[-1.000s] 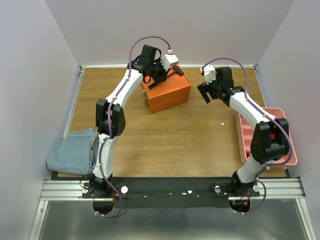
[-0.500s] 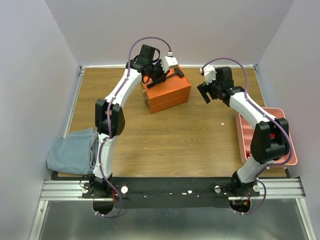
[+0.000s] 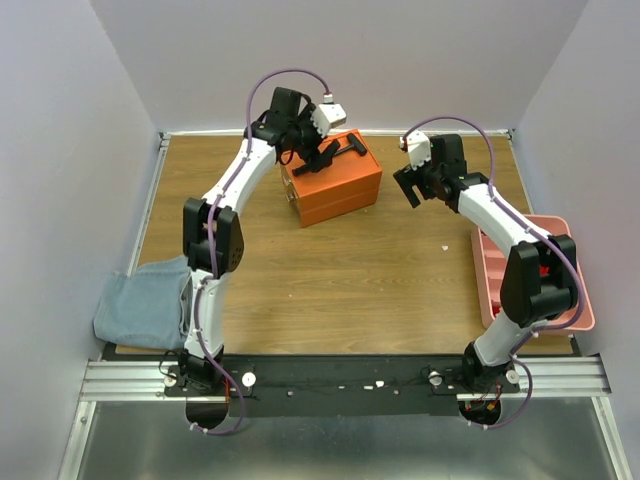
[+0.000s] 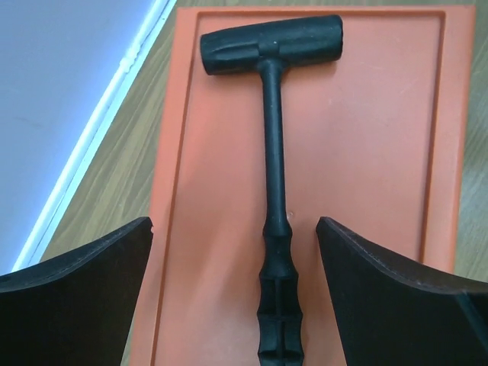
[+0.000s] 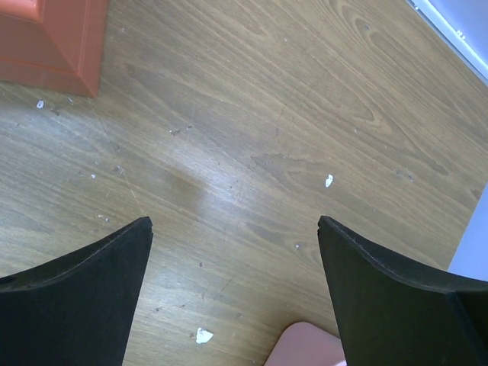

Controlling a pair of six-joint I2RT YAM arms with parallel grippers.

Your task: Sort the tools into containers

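Black T-handle tool lies on orange box under wide-spread left gripper, right gripper likewise spread; pick step, so next likely: descend, clamp shaft.

The orange box is seen as smooth plastic with a faint sheen. On its lid, the black T-handle tool is finished matt, its grip ribbed. Beside the box, the table is shown as grained wood, dulled and flecked with white.
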